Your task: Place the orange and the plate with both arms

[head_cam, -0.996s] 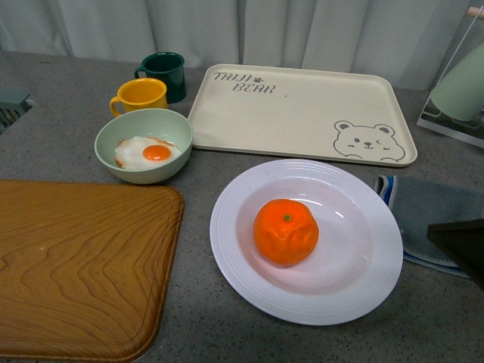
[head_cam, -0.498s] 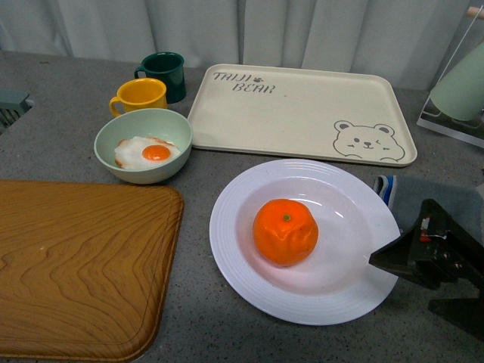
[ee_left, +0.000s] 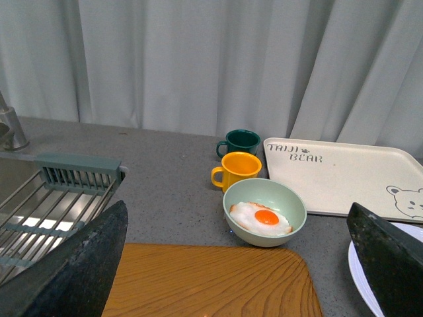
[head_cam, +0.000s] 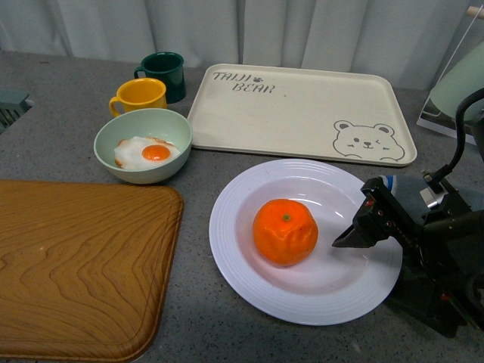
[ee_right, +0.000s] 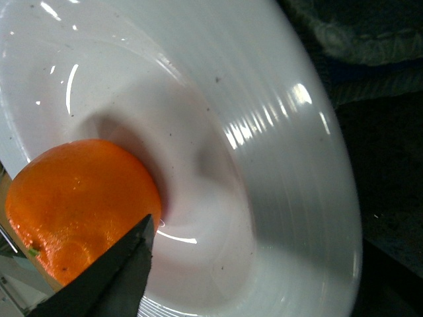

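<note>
One orange (head_cam: 285, 231) sits mid-plate (head_cam: 249, 280), the deep well keeping it from rolling. The right gripper (head_cam: 346, 239) hangs over the plate's right side, tip aimed at the fruit, probably to grasp it; its jaws are apart. The left gripper (ee_left: 236, 209), spread wide, hangs left of the plate.

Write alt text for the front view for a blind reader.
A round orange fruit sits in a large white ridged plate on a grey counter; the black right claw hangs over the plate's right side, tip just short of the fruit. Behind: pale green bowl holding a fried egg, yellow mug, dark green mug, cream bear-print tray; wooden tray at left.
</note>
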